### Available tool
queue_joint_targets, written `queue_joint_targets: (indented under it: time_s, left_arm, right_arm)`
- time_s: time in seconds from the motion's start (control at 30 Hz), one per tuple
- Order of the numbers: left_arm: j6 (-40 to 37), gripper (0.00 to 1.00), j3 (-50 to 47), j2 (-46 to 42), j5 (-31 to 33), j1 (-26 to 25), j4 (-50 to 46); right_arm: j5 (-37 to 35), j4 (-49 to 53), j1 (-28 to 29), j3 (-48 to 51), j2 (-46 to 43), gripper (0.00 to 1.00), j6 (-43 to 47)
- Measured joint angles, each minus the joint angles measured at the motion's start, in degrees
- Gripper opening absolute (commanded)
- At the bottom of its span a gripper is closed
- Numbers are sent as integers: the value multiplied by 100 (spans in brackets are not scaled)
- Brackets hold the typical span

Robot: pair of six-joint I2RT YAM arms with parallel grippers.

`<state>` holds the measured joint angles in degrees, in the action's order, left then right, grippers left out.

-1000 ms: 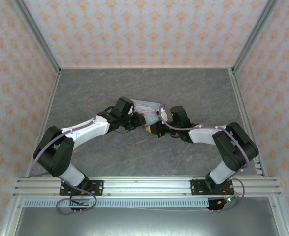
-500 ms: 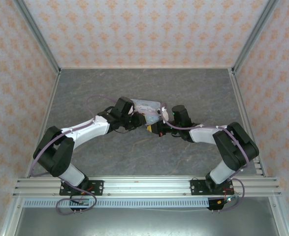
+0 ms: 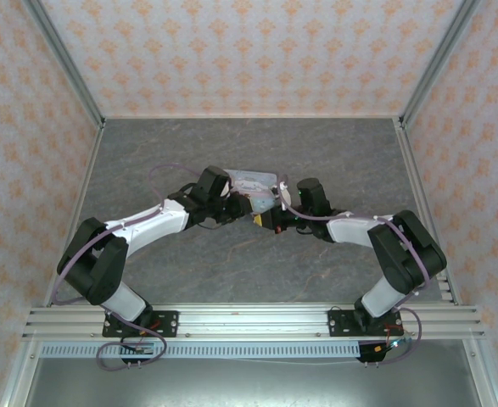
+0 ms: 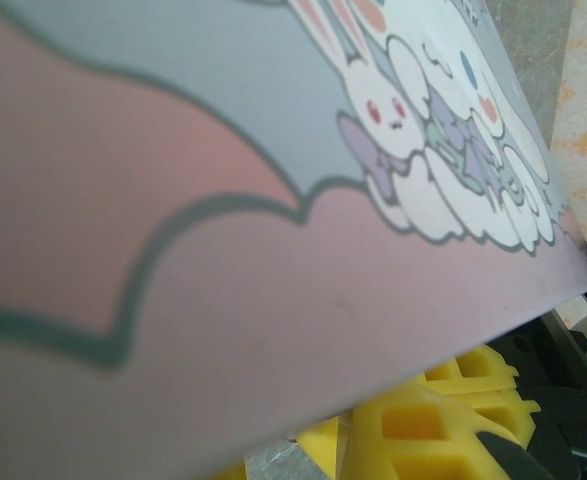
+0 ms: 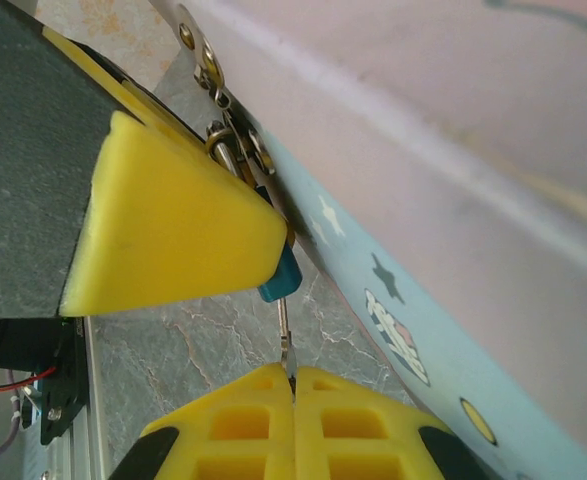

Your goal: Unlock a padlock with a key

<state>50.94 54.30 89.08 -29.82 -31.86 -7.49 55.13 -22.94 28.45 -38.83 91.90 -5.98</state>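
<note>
The teal padlock [image 5: 281,281] hangs from the metal hasp [image 5: 216,82] of a pastel cartoon tin [image 5: 443,250]. A corner of it pokes out from under a yellow finger [image 5: 173,230] of my left gripper [image 3: 247,207], which is shut on it. My right gripper [image 5: 291,378] is shut on the thin metal key [image 5: 286,335], whose shaft runs straight up into the padlock's underside. In the left wrist view the tin's lid [image 4: 273,180] is very close, with yellow fingers [image 4: 443,425] below its edge. From above, both grippers meet at the tin's near edge [image 3: 257,197].
The tin is held above a grey marble-patterned tabletop [image 3: 189,144] inside patterned walls. An aluminium rail [image 3: 249,320] runs along the near edge by the arm bases. The right gripper [image 3: 265,220] sits just right of the left one.
The right wrist has shifted slightly toward the tin. Both grips and the left arm look unchanged.
</note>
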Motion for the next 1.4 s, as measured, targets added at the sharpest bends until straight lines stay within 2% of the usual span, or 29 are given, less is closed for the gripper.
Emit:
queue_joint_targets:
  time_s: [0.8,1.4]
  left_arm:
    - [22,4,-11,0,20,50,109]
    - [70,5,-50,0,-39,35,186]
  right_arm:
    - [13,365,-55,-245,83,0,179]
    - [11,254,-166,-173,50,0,39]
